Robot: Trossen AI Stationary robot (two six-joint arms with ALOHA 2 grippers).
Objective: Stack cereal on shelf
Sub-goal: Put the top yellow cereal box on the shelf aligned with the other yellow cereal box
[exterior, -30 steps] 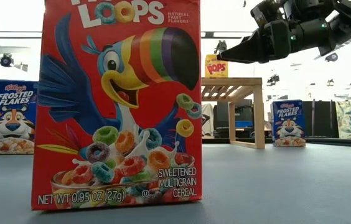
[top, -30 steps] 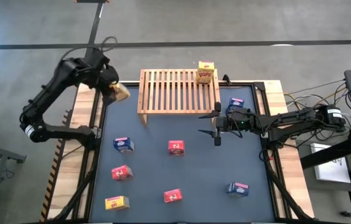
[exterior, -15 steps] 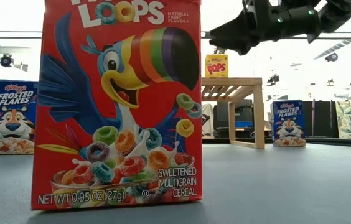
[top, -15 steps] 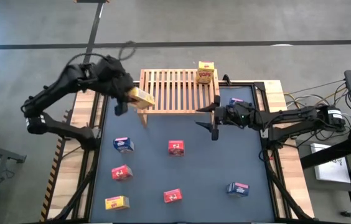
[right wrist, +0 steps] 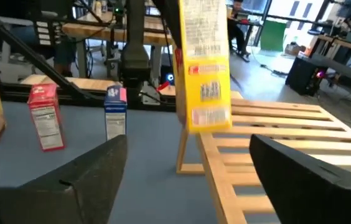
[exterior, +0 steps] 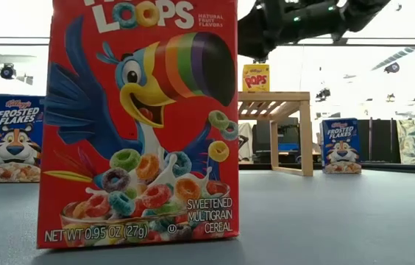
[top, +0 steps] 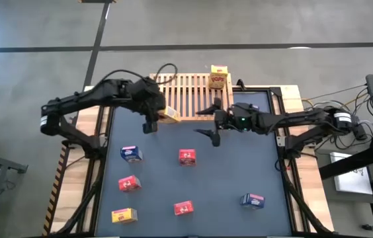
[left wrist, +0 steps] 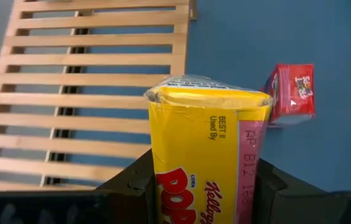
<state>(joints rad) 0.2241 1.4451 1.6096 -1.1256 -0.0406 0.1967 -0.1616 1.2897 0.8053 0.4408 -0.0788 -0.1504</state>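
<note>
The left gripper, clamped on a yellow box, has swung in from the frame's left to the rack's left front edge, while the right gripper, fingers spread wide and empty, has slid leftward at centre.

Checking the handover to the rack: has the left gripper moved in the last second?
Yes. In the high view the left gripper, carrying the yellow box, swung from beyond the wooden rack's left edge onto its front-left corner.
</note>
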